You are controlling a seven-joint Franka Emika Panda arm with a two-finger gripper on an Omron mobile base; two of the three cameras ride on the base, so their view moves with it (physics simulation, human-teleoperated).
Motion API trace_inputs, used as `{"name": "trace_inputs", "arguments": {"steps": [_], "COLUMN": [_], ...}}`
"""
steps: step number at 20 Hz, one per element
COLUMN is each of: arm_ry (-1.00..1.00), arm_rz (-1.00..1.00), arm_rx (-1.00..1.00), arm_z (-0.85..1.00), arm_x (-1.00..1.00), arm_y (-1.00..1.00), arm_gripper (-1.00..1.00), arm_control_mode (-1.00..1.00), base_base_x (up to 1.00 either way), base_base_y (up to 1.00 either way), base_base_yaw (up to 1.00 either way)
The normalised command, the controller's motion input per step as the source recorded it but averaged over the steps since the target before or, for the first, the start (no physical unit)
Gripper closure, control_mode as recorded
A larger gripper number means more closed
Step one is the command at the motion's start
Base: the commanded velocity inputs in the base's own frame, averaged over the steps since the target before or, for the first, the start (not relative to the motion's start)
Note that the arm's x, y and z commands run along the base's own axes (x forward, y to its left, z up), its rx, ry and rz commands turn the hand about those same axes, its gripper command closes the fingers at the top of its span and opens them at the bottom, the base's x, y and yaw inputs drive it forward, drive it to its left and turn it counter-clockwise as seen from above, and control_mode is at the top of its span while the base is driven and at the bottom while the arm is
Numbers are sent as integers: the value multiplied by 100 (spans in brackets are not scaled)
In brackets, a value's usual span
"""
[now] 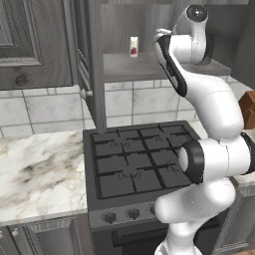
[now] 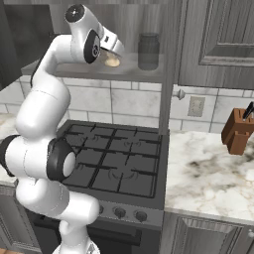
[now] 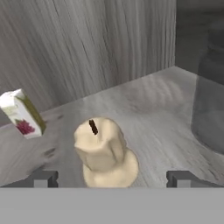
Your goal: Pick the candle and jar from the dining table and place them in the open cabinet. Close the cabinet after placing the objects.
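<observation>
Cabinet [image 2: 218, 44] shelf [image 3: 144, 113] of plain grey wood above black stove [image 1: 137, 162].

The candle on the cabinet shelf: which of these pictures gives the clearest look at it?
The hand view: the candle stands close and whole on the shelf, its dark wick plain, between the open gripper tips. In the right base view it is a small beige patch partly behind the arm. The left base view gives nothing clear of it.
</observation>
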Motion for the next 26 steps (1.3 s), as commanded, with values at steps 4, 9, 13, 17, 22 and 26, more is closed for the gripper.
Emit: {"name": "trace_inputs", "arguments": {"steps": [4, 9, 13, 17, 22, 26], "arm_ry": [-11, -5, -6, -9, -6, 0], "arm_rz": [0, 0, 0, 0, 0, 0], "arm_rx": [-5, -4, -1, 0, 0, 0], "arm_z": [39, 12, 2, 0, 0, 0], "arm_x": [-76, -92, -100, -100, -100, -100], "arm_y": [0, 0, 1, 4, 6, 0], "arm_gripper": [-100, -100, -100, -100, -100, -100], "arm_control_mode": [-100, -100, -100, -100, -100, -100], "base_base_x": [0, 0, 0, 0, 0, 0], "base_base_y": [0, 0, 0, 0, 0, 0], "base_base_yaw": [0, 0, 0, 0, 0, 0]}}
